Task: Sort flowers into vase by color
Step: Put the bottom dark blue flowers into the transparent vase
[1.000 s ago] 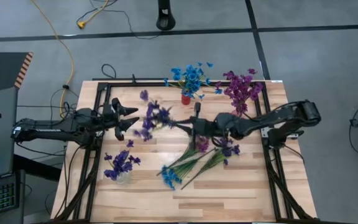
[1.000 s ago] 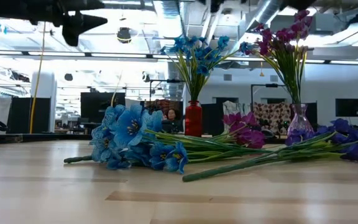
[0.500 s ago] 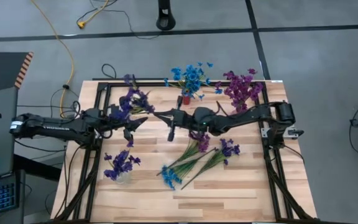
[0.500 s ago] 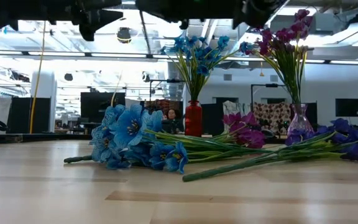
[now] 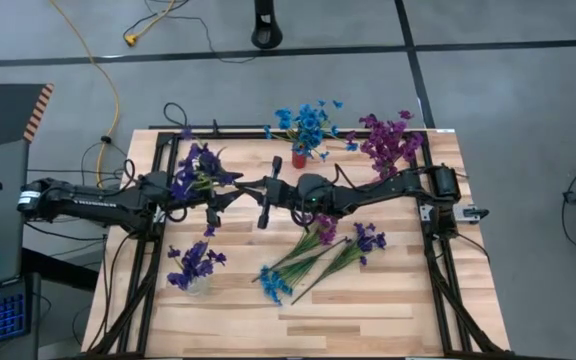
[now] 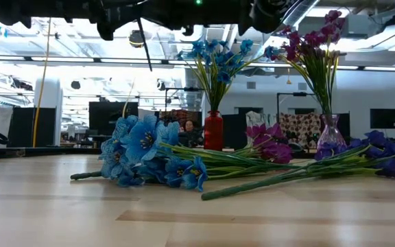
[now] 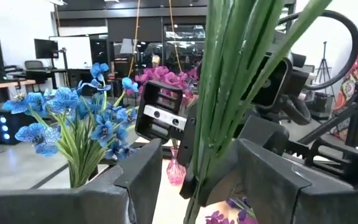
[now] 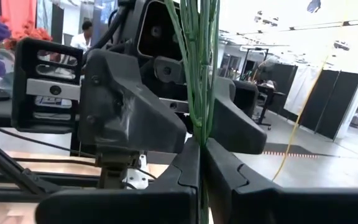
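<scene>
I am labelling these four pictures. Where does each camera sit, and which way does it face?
High: overhead, facing down; both arms, table.
Low: table height, facing across; arms overhead, red vase.
Left wrist: forward past open left gripper; stems between.
Right wrist: right gripper shut on stems.
Shared: both wrist views show the same stems.

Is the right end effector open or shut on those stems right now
Shut: the right end effector has its fingers pressed together on the green stems.
</scene>
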